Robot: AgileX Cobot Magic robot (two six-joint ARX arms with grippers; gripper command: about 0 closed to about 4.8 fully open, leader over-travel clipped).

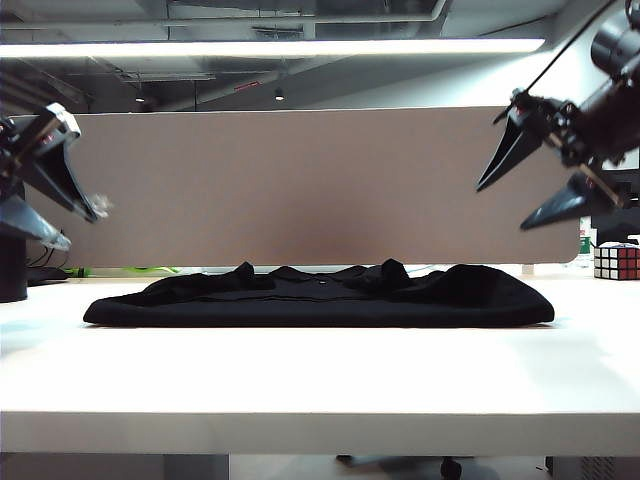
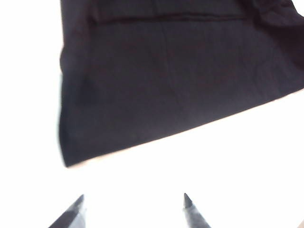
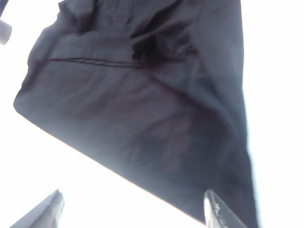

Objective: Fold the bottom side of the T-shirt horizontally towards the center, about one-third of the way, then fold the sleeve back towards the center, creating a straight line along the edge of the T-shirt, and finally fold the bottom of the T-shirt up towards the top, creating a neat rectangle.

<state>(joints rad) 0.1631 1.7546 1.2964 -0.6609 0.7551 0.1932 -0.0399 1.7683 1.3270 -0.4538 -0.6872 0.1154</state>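
On the white surface (image 1: 320,380), the T-shirt (image 1: 320,298) is laid flat across the middle, its front edge nearest the camera. It is judged soft, light and limp, likely to sag and crease when lifted; hold is best taken at the near corners of that edge. The left pincer (image 1: 62,205) and right pincer (image 1: 515,190) are held high to either side, both spread apart and empty. A Rubik's cube (image 1: 616,260) is set at the far right, clear of the cloth, before a backing panel (image 1: 300,180).

Black T-shirt (image 1: 320,298) — folded flat, mid-table
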